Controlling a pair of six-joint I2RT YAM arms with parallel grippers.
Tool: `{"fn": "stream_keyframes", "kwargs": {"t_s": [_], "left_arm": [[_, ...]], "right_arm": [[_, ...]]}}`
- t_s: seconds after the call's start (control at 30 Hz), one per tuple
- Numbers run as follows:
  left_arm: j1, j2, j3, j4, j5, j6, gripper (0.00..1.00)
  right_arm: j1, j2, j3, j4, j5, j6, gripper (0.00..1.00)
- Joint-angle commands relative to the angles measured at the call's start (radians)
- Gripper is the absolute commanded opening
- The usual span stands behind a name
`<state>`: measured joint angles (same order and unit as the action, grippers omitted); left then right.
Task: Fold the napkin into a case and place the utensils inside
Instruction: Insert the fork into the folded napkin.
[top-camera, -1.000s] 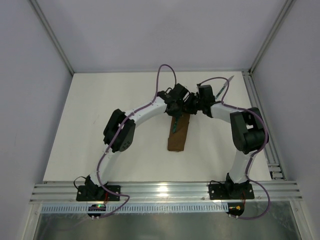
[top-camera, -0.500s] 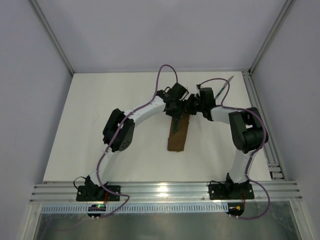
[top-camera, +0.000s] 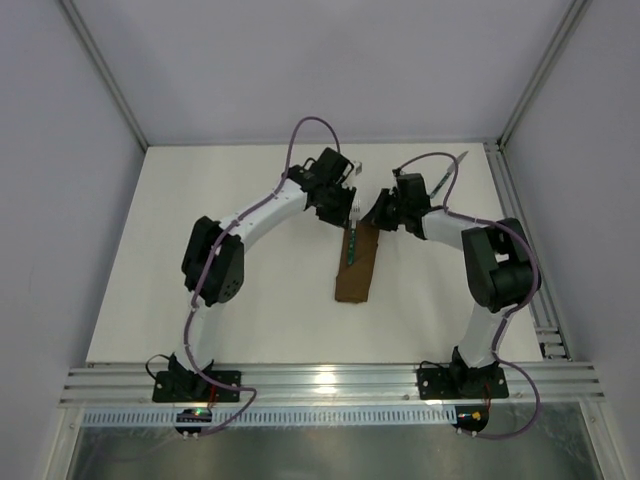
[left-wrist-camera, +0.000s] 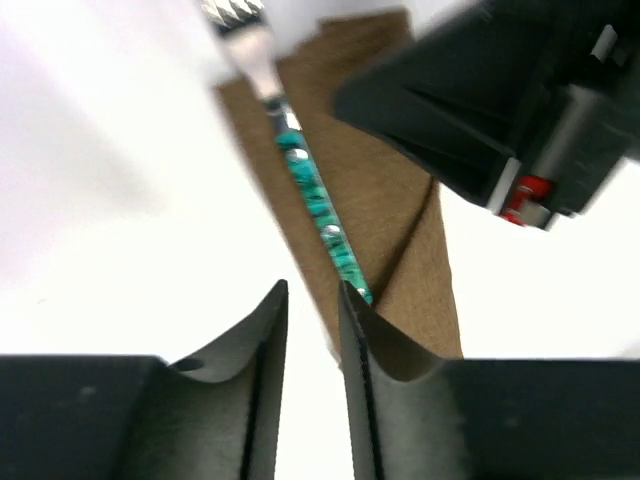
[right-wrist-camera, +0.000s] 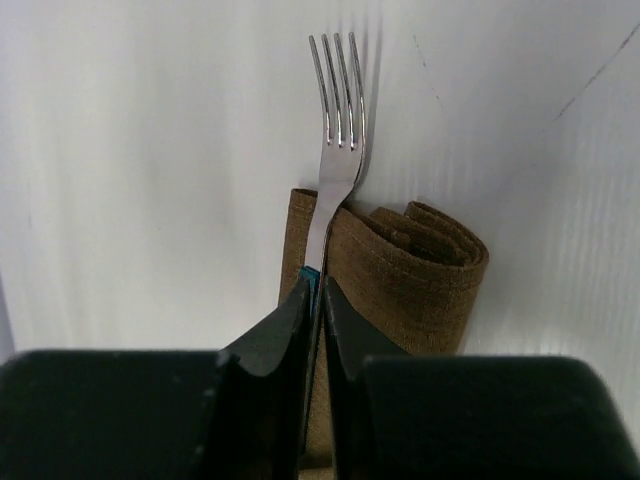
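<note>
The brown case (top-camera: 357, 264) lies lengthwise mid-table. The fork (top-camera: 352, 238) rests on it, its teal handle tucked into the fold and its pale tines sticking out past the far end. My right gripper (top-camera: 375, 214) is at the case's far right corner. In the right wrist view it (right-wrist-camera: 313, 285) is shut on the cloth edge of the case (right-wrist-camera: 410, 275), together with the fork's handle. My left gripper (top-camera: 343, 196) hovers just left of the tines. In the left wrist view it (left-wrist-camera: 312, 292) is slightly open and empty above the case (left-wrist-camera: 400, 215) and the fork (left-wrist-camera: 315, 195). The knife (top-camera: 449, 171) lies far right.
A metal rail (top-camera: 522, 240) runs along the table's right edge, close to the knife. Grey walls close in the far side and both flanks. The arms' purple cables (top-camera: 305, 128) loop above the far part of the table.
My left gripper has let go over the case's far end and drawn back up and to the left. The fork now shows on the case. My right gripper has stayed put.
</note>
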<state>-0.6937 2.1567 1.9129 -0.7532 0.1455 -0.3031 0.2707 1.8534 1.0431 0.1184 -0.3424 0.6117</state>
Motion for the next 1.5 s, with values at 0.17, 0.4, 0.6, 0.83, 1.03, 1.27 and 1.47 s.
{"fn": "stream_keyframes", "kwargs": {"t_s": [0.17, 0.4, 0.6, 0.83, 1.03, 1.27, 1.47], "left_arm": [[0.145, -0.037, -0.104, 0.112, 0.068, -0.005, 0.25], [0.146, 0.069, -0.066, 0.175, 0.19, -0.074, 0.27], [0.146, 0.101, -0.072, 0.227, 0.272, -0.134, 0.32], [0.138, 0.124, -0.103, 0.247, 0.255, -0.154, 0.31], [0.125, 0.146, -0.101, 0.235, 0.256, -0.152, 0.29], [0.115, 0.172, -0.084, 0.207, 0.233, -0.154, 0.27], [0.114, 0.195, -0.069, 0.192, 0.235, -0.157, 0.18]], "right_arm": [[0.2, -0.033, 0.257, -0.433, 0.527, -0.128, 0.32], [0.26, 0.044, 0.356, -0.545, 0.655, -0.066, 0.33], [0.263, 0.063, 0.347, -0.531, 0.628, -0.046, 0.33], [0.263, 0.081, 0.319, -0.479, 0.579, -0.001, 0.32], [0.262, 0.107, 0.324, -0.457, 0.554, 0.003, 0.3], [0.262, 0.125, 0.331, -0.46, 0.548, 0.0, 0.29], [0.26, 0.142, 0.344, -0.467, 0.551, -0.001, 0.26]]}}
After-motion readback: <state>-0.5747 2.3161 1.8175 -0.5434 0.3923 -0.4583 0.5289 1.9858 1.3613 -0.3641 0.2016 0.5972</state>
